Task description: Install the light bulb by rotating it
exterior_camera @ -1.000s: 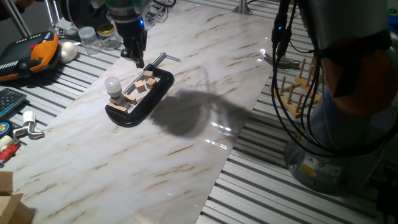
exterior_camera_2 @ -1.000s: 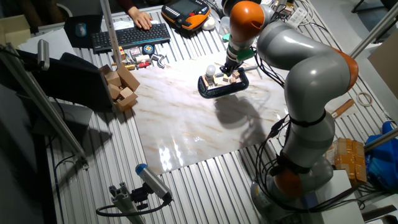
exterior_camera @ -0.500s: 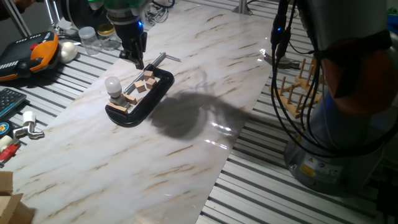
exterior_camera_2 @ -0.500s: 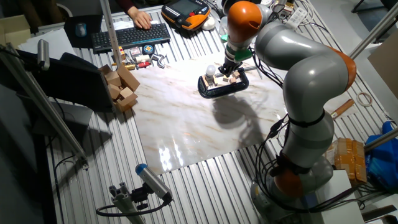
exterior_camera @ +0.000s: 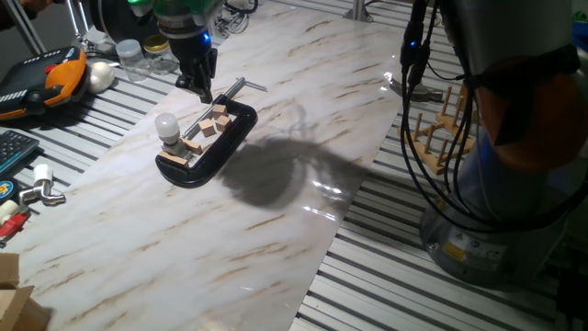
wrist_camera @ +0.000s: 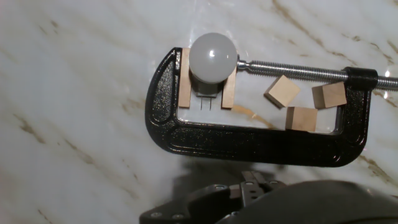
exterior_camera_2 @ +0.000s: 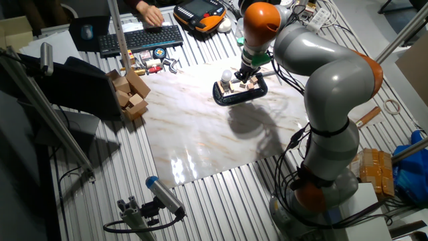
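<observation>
Light bulb (wrist_camera: 213, 56) sits upright in socket between two wooden plates inside black clamp (wrist_camera: 249, 137) on marble table (exterior_camera: 276, 239). Our gripper (exterior_camera: 204, 87) hovers beside it, over loose blocks (wrist_camera: 303, 102); its fingers are fully shut, holding nothing. Risks: descending off-centre, clipping clamp screw, knocking blocks, tilting bulb, cross-threading.

Bright overhead light washes my white marble-patterned surface (exterior_camera: 276, 239); glare patches shine near its edge in both fixed views. My arm throws a broad, soft shadow beside the black C-shaped clamp (exterior_camera: 207, 147). In my hand view the frosted white globe bulb (wrist_camera: 213, 55) carries a small highlight, and my dark jaws at the bottom edge are blurred.
</observation>
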`<state>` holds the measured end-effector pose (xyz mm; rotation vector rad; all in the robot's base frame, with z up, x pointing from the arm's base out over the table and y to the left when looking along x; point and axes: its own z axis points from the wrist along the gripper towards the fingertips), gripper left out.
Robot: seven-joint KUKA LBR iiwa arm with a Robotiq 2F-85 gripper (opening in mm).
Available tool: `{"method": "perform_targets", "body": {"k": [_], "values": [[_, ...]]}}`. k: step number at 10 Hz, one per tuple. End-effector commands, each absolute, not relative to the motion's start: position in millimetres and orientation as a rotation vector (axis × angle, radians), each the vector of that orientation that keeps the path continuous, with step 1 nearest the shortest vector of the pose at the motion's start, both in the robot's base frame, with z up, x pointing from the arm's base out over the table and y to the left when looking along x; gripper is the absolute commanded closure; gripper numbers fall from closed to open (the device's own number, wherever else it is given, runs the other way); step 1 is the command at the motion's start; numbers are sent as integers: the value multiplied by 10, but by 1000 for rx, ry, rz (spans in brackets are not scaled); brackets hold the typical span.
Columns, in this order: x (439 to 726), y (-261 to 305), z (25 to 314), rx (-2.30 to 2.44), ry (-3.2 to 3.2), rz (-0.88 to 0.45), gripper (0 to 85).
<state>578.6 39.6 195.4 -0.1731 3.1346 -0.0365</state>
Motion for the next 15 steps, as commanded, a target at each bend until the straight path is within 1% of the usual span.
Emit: {"method": "perform_targets", "body": {"k": [1, 9, 15], "values": [[5790, 396, 1952, -169, 3134, -27, 850], [5798, 424, 1958, -84, 3175, 23, 850], [5806, 488, 2005, -81, 3176, -11, 850]]}}
